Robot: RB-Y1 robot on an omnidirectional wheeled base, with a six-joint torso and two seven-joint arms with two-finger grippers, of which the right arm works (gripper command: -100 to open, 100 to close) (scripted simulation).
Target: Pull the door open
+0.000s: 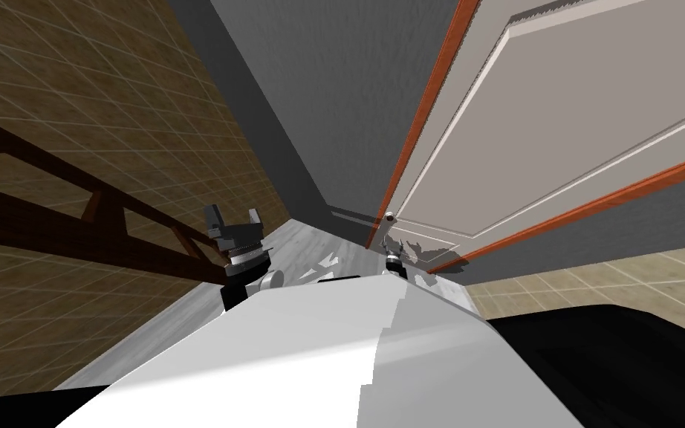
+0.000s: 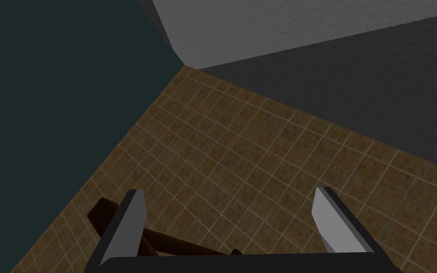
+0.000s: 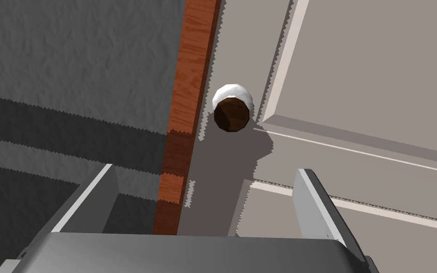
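A pale grey panelled door point(image 1: 556, 111) point(image 3: 355, 85) stands ahead to the right in an orange-brown wooden frame point(image 1: 423, 111) point(image 3: 189, 95). Its round knob point(image 3: 232, 112) point(image 1: 390, 216), dark brown with a white collar, sits close to the frame. My right gripper point(image 3: 203, 189) point(image 1: 395, 260) is open just short of the knob, which lies beyond the fingertips and between their lines, not touched. My left gripper point(image 1: 235, 221) point(image 2: 229, 208) is open and empty, held up at the left, away from the door.
A dark grey wall point(image 1: 333, 96) meets the door frame on the left. A dark wooden railing point(image 1: 96, 215) runs along a brown tiled wall point(image 1: 73, 111) at my left. Pale floor point(image 1: 304, 253) lies between.
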